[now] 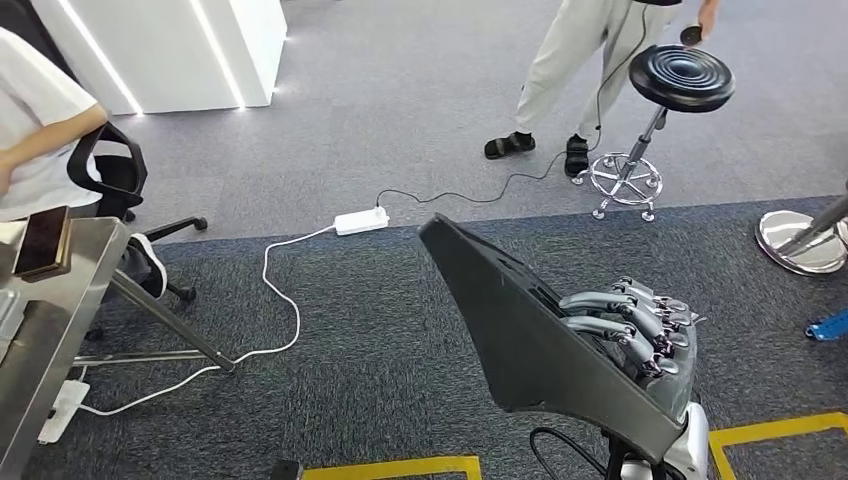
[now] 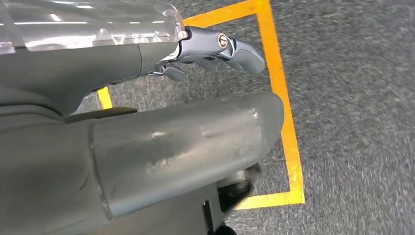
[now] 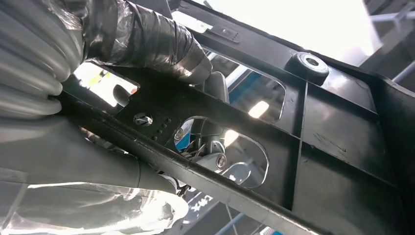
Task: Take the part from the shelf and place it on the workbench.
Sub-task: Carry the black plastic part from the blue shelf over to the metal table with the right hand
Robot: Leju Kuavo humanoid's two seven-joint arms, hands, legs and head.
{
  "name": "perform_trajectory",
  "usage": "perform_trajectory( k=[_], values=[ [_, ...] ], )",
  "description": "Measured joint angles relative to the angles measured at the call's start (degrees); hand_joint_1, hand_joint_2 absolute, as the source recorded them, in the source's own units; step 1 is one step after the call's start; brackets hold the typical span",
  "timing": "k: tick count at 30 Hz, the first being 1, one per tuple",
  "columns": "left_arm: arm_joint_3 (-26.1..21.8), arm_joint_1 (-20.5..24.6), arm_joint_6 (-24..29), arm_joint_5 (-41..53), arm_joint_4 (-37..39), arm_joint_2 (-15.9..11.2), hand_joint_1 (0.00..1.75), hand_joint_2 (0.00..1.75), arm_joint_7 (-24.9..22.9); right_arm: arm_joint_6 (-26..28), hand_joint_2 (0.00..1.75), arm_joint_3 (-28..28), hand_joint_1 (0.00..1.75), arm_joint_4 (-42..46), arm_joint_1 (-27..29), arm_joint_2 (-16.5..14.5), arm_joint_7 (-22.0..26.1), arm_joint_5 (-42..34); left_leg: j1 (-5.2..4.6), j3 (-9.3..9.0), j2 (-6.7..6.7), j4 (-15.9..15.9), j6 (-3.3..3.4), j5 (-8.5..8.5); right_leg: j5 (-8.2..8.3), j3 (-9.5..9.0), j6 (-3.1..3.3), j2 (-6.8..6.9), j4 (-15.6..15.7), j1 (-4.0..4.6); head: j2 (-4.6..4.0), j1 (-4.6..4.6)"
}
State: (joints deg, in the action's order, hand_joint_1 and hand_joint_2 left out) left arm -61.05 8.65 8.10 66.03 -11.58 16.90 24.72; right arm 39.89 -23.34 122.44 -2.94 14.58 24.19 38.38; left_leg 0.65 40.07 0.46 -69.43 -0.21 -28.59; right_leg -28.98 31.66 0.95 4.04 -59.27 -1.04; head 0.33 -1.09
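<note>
A: Part [image 1: 520,330] — black plastic panel, tilted, narrow end up and away, held above dark carpet [image 1: 380,330] at lower right of the head view. Off the shelf, not on the workbench.

B: Held by what?

A: Right hand [image 1: 640,325], clasped on the panel's right edge, fingers [image 1: 600,300] curled over the face. From the right wrist view: ribbed underside of the part [image 3: 318,142] with cut-out windows, thumb [image 3: 151,39] wrapped in clear film pressing one rib, darker fingers [image 3: 210,152] seen through an opening.

B: Left hand?

A: Left hand [image 2: 195,49] hanging over carpet and an orange floor line [image 2: 284,117]. Thick thumb [image 2: 195,142] straight, dark fingers [image 2: 235,46] bent slightly, apart from the thumb, grasping nothing — released.

B: Workbench?

A: Steel bench [image 1: 45,330] at far left, well apart from the part. Brown phone-like slab [image 1: 42,242] lying on its top.

B: Beyond that?

A: Seated person in white [image 1: 35,130] on a black chair [image 1: 120,175] by the bench. White power strip [image 1: 360,220] on the grey floor, white cord [image 1: 285,300] looping toward the bench leg. Black round stool [image 1: 680,77] with chrome base farther back, standing person in light trousers [image 1: 570,60] and sandals just beside it. Chrome post base [image 1: 800,240] at right edge. Yellow floor tape [image 1: 400,467] near the bottom.
</note>
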Motion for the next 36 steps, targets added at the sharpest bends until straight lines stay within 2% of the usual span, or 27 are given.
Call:
perform_trajectory(
  k=[2,3,4,6,7,9,10,11,12,13,14,15,17,18,19,21,22,23,25,26,27,28,29,30,32,34,36],
  values=[
    [0.00,0.08,-0.24,0.00,0.00,0.03,0.00,0.00,0.15,0.00,1.75,0.02,1.75,0.00,-0.30,-0.03,-0.13,0.00,-0.47,-3.88,2.35,7.37,0.53,2.74,-0.49,-0.54,-0.50,1.11,-0.01,0.21,0.00,0.01],
    [0.00,0.13,-0.31,0.00,0.00,0.04,0.00,0.00,0.29,0.00,1.75,0.05,1.75,-0.02,-0.48,-0.03,-0.20,0.00,-0.77,-4.86,3.10,9.39,0.84,3.20,-0.67,-0.71,-0.81,1.61,0.00,0.32,0.00,0.01],
    [0.00,0.14,-0.38,0.00,0.00,0.06,0.00,0.00,0.42,0.00,1.75,0.09,1.75,-0.04,-0.66,-0.03,-0.27,0.00,-1.09,-5.05,3.26,9.97,1.13,3.03,-0.76,-0.82,-1.12,2.08,0.07,0.42,0.00,0.02],
    [0.00,0.05,-0.50,0.00,0.00,0.08,0.00,0.00,0.53,0.00,1.75,0.20,1.75,-0.08,-0.99,-0.02,-0.46,0.01,-1.12,-5.10,1.94,10.55,1.77,3.29,-0.99,-1.15,-1.78,2.74,0.24,0.32,0.00,0.02],
    [0.00,0.03,-0.60,0.02,0.00,0.11,0.00,0.00,0.55,0.01,1.75,0.30,1.75,-0.09,-1.10,-0.01,-0.58,0.04,-1.00,-5.33,1.29,11.00,2.15,3.48,-1.47,-1.14,-2.05,1.99,-0.17,0.19,0.00,0.02],
    [0.00,0.21,-0.82,0.08,0.00,0.18,0.00,0.00,0.63,0.02,1.75,0.71,1.75,-0.11,-1.15,0.03,-0.86,0.10,-0.65,-5.82,0.00,11.75,2.83,3.83,-3.92,0.54,-2.35,-0.97,-4.08,-0.08,0.00,0.06],
    [0.00,0.33,-0.93,0.11,0.00,0.21,0.00,0.00,0.66,0.03,1.75,0.97,1.75,-0.15,-1.08,0.06,-1.02,0.13,-0.70,-5.86,-0.65,11.81,3.02,3.85,-5.57,2.35,-2.38,-2.45,-7.56,-0.11,0.00,0.07],
    [0.00,0.40,-1.05,0.11,0.00,0.22,0.00,0.00,0.67,0.03,1.75,1.28,1.75,-0.18,-0.97,0.11,-1.18,0.13,-0.75,-5.85,-1.34,11.77,3.14,3.83,-6.95,4.43,-2.44,-3.21,-11.22,-0.12,0.00,0.08],
    [0.00,0.41,-1.16,0.11,0.00,0.22,0.00,0.00,0.67,0.03,1.75,1.62,1.75,-0.22,-0.84,0.19,-1.33,0.12,-0.80,-5.87,-2.12,11.68,3.21,3.77,-7.50,6.17,-2.52,-3.57,-13.92,-0.12,0.00,0.07],
    [0.00,0.38,-1.26,0.11,0.00,0.23,0.00,0.00,0.66,0.03,1.75,2.03,1.75,-0.25,-0.73,0.30,-1.50,0.09,-0.82,-5.88,-2.96,11.52,3.21,3.69,-6.87,7.11,-2.58,-3.72,-14.78,-0.16,0.00,0.07],
    [0.00,0.35,-1.33,0.11,0.00,0.24,0.00,0.00,0.64,0.02,1.75,2.50,1.75,-0.26,-0.65,0.43,-1.65,0.05,-0.81,-5.90,-3.83,11.30,3.16,3.57,-5.14,7.03,-2.60,-3.87,-13.57,-0.23,0.00,0.07],
    [0.00,0.35,-1.37,0.11,0.00,0.26,0.00,0.00,0.64,0.02,1.75,3.00,1.75,-0.26,-0.61,0.55,-1.79,0.01,-0.75,-5.93,-4.69,10.99,3.04,3.38,-2.65,5.99,-2.60,-4.34,-10.46,-0.34,0.00,0.07],
    [0.00,0.42,-1.42,0.11,0.00,0.33,0.00,0.00,0.64,0.03,1.75,3.96,1.75,-0.29,-0.54,0.77,-2.03,-0.08,-0.68,-5.72,-6.19,10.21,2.60,2.95,0.68,3.47,-2.56,-6.94,-4.01,-0.67,0.00,0.06],
    [0.00,0.47,-1.46,0.11,0.00,0.36,0.00,0.00,0.66,0.03,1.75,4.42,1.75,-0.32,-0.43,0.88,-2.14,-0.13,-0.63,-5.50,-6.82,9.93,2.29,2.86,1.28,2.77,-2.54,-8.08,-2.15,-0.74,0.00,0.06],
    [0.00,0.48,-1.52,0.11,0.00,0.37,0.00,0.00,0.67,0.03,1.75,4.85,1.75,-0.36,-0.32,0.99,-2.27,-0.19,-0.58,-5.26,-7.42,9.81,1.98,2.86,1.16,2.56,-2.47,-8.77,-1.57,-0.71,0.00,0.06],
    [0.00,0.40,-1.74,0.15,0.00,0.36,0.00,0.00,0.68,0.02,1.75,5.81,1.75,-0.40,-0.15,1.14,-2.60,-0.45,-0.46,-4.94,-8.54,9.96,1.37,3.01,1.28,2.40,-2.07,-7.87,-1.25,-0.63,0.00,0.06],
    [0.00,0.34,-1.89,0.18,0.00,0.34,0.00,0.00,0.67,0.02,1.75,6.33,1.75,-0.41,-0.09,1.16,-2.80,-0.64,-0.53,-4.77,-7.99,9.63,1.14,2.74,1.34,2.15,-1.70,-7.18,-0.96,-0.69,0.00,0.04],
    [0.01,0.33,-2.04,0.22,0.00,0.33,0.00,0.00,0.66,0.02,1.75,6.92,1.75,-0.40,0.01,1.21,-2.95,-0.89,-0.60,-4.22,-6.68,8.43,0.91,1.98,1.42,1.87,-1.27,-6.37,-0.64,-0.74,0.00,0.01],
    [0.03,0.46,-2.23,0.26,0.00,0.32,0.00,0.00,0.63,0.03,1.75,8.07,1.75,-0.39,0.35,1.35,-3.14,-1.28,-0.62,-1.65,-2.93,2.86,0.54,-0.98,1.41,1.43,-0.57,-4.68,-0.20,-0.53,0.00,-0.05],
    [0.03,0.52,-2.27,0.26,0.00,0.33,0.00,0.00,0.62,0.04,1.75,8.60,1.75,-0.38,0.60,1.42,-3.14,-1.40,-0.50,0.19,-1.82,-0.86,0.38,-2.66,1.34,1.35,-0.39,-3.81,-0.17,-0.36,0.00,-0.09],
    [0.04,0.54,-2.28,0.25,0.00,0.33,0.00,0.00,0.62,0.04,1.75,9.05,1.75,-0.38,0.88,1.46,-3.10,-1.48,-0.38,1.74,-1.27,-3.92,0.28,-3.71,1.25,1.31,-0.32,-2.95,-0.18,-0.23,0.00,-0.08],
    [0.04,0.51,-2.28,0.21,0.00,0.32,0.00,0.00,0.61,0.04,1.75,9.48,1.75,-0.38,1.20,1.48,-3.05,-1.56,-0.31,2.50,-1.00,-5.38,0.25,-3.85,1.15,1.26,-0.29,-2.13,-0.19,-0.16,0.00,-0.09],
    [0.04,0.45,-2.28,0.18,0.00,0.31,0.00,0.00,0.61,0.03,1.75,9.89,1.75,-0.37,1.52,1.48,-2.99,-1.65,-0.28,2.14,-0.81,-4.69,0.28,-2.95,1.04,1.15,-0.32,-1.35,-0.20,-0.12,0.00,-0.09],
    [0.04,0.40,-2.28,0.13,0.00,0.30,0.00,0.00,0.61,0.03,1.75,10.30,1.75,-0.37,1.82,1.48,-2.93,-1.73,-0.31,0.66,-0.44,-1.87,0.42,-1.19,0.90,0.97,-0.41,-0.64,-0.20,-0.11,0.00,-0.10],
    [0.04,0.44,-2.26,0.06,0.00,0.28,0.00,0.00,0.63,0.03,1.75,11.15,1.75,-0.36,2.37,1.48,-2.79,-1.84,-0.73,-3.50,1.75,6.02,0.92,1.96,0.50,0.51,-0.79,0.59,-0.24,0.04,0.00,-0.09],
    [0.04,0.55,-2.23,-0.02,0.00,0.28,0.00,0.00,0.66,0.03,1.75,12.04,1.75,-0.32,2.85,1.48,-2.65,-1.90,-1.35,-5.48,3.22,10.00,1.45,2.79,0.22,0.21,-1.32,1.67,-0.22,0.23,0.00,-0.08],
    [0.03,0.47,-2.21,-0.08,-0.01,0.23,0.00,0.00,0.68,0.03,1.75,12.77,1.75,-0.29,3.12,1.48,-2.57,-1.93,-1.57,-5.52,2.24,10.43,1.96,2.81,0.09,-0.08,-1.89,2.71,-0.01,0.26,0.00,-0.08]
  ],
)
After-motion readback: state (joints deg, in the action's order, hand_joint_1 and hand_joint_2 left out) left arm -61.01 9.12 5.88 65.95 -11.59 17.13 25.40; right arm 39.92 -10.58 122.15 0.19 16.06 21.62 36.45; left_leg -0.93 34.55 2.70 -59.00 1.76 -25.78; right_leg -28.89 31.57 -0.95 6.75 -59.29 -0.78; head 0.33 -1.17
